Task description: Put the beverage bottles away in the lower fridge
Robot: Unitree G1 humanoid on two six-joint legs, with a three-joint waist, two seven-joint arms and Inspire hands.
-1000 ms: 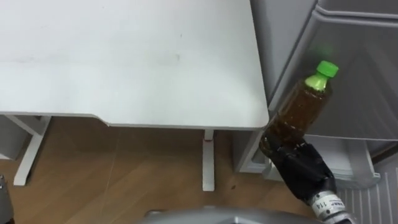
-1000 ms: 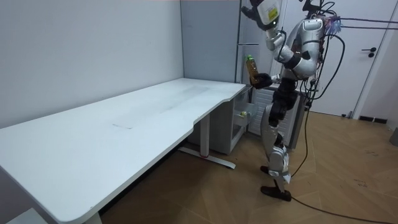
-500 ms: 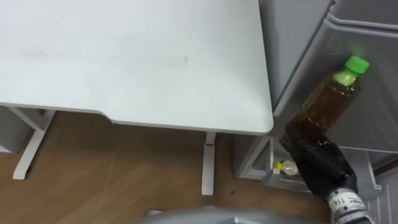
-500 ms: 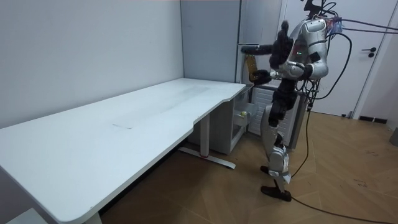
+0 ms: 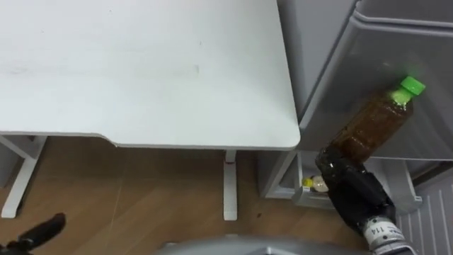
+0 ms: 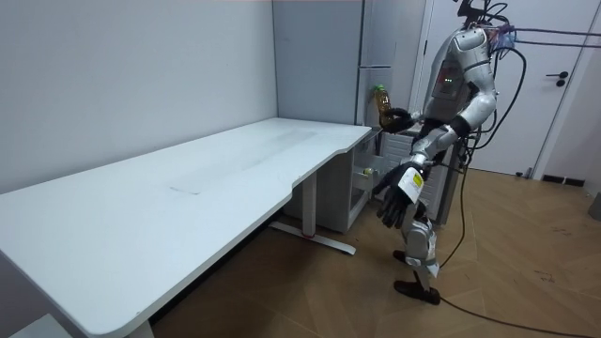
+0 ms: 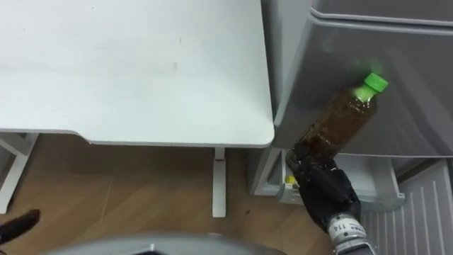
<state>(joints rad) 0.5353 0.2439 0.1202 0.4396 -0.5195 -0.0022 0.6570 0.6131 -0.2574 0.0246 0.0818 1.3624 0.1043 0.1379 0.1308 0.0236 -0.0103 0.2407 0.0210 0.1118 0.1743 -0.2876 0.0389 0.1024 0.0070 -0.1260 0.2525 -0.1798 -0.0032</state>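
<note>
The robot's right hand (image 5: 352,190), fingers wrapped round the base, held the brown drink bottle (image 5: 371,124) tilted toward the fridge (image 5: 322,42), right of the table (image 5: 141,71), probably for loading below. Its left hand (image 6: 398,192) hung low, fingers spread and empty.

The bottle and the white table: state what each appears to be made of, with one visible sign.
The bottle looks like clear, glossy plastic: its brown contents show through it; its green cap seems plastic too. The table has a smooth matte white top, likely laminated board, though its core is hidden.
</note>
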